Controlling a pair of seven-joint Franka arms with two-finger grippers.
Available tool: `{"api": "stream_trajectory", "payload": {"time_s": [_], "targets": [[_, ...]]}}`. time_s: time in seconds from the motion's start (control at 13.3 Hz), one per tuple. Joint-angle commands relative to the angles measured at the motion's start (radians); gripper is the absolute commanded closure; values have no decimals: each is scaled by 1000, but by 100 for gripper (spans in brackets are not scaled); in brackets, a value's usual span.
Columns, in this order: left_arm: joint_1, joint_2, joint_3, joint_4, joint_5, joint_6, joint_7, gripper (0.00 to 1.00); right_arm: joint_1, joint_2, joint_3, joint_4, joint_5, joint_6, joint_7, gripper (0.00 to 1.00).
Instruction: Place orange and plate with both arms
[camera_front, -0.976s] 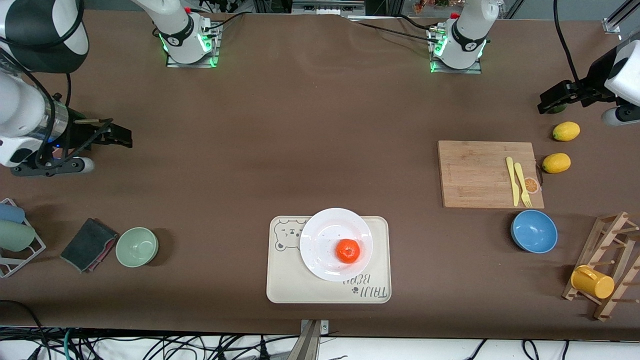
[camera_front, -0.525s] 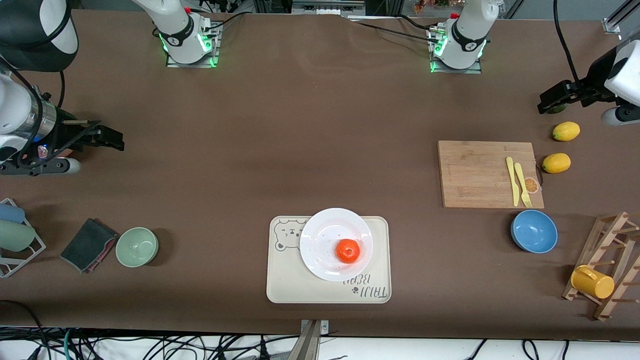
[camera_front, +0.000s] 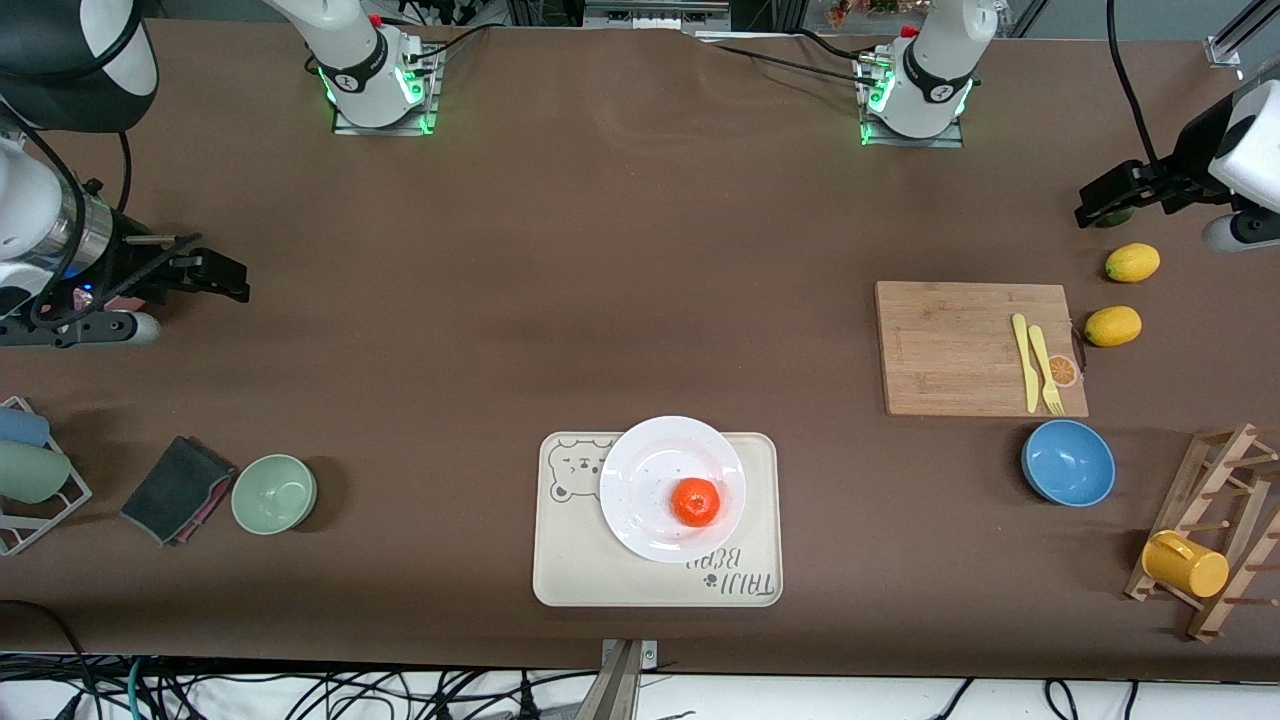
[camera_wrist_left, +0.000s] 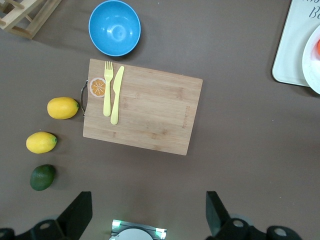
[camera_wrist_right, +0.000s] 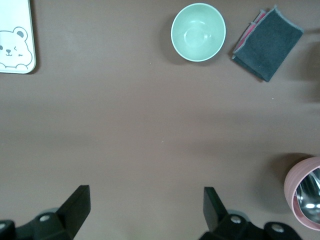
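Observation:
The orange (camera_front: 695, 502) rests on the white plate (camera_front: 640, 465), which stands on the cream bear tray (camera_front: 575, 565) near the table's front edge. In the left wrist view only the plate's rim (camera_wrist_left: 312, 65) and a sliver of the orange (camera_wrist_left: 318, 47) show. My right gripper (camera_front: 228, 278) hangs open and empty over bare table at the right arm's end. In the right wrist view the right gripper (camera_wrist_right: 145, 206) has only brown table between its fingers. My left gripper (camera_front: 1092, 205) is open and empty at the left arm's end, over a green lime (camera_wrist_left: 42, 177). The left wrist view shows the left gripper (camera_wrist_left: 148, 212) wide apart.
A bamboo cutting board (camera_front: 960, 345) carries a yellow knife and fork, with two lemons (camera_front: 1113, 326) beside it. Nearer the camera are a blue bowl (camera_front: 1068, 462) and a wooden rack with a yellow mug (camera_front: 1185, 563). At the right arm's end lie a green bowl (camera_front: 274, 493) and a dark cloth (camera_front: 178, 488).
My right arm has drawn back a little toward its end of the table. The left arm, the orange and the plate have not moved.

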Motion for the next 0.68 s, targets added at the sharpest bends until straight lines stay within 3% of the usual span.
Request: {"api": "stream_trajectory", "payload": {"time_s": [0.0, 0.15, 0.6], "targets": [[0, 7, -1, 23, 0, -16, 10, 0, -39, -76, 49, -59, -13, -2, 9, 0], [0, 7, -1, 23, 0, -16, 10, 0, -99, -101, 73, -79, -8, -36, 19, 0], [0, 7, -1, 23, 0, -16, 12, 0, -118, -104, 68, -84, -7, -28, 22, 0]]}}
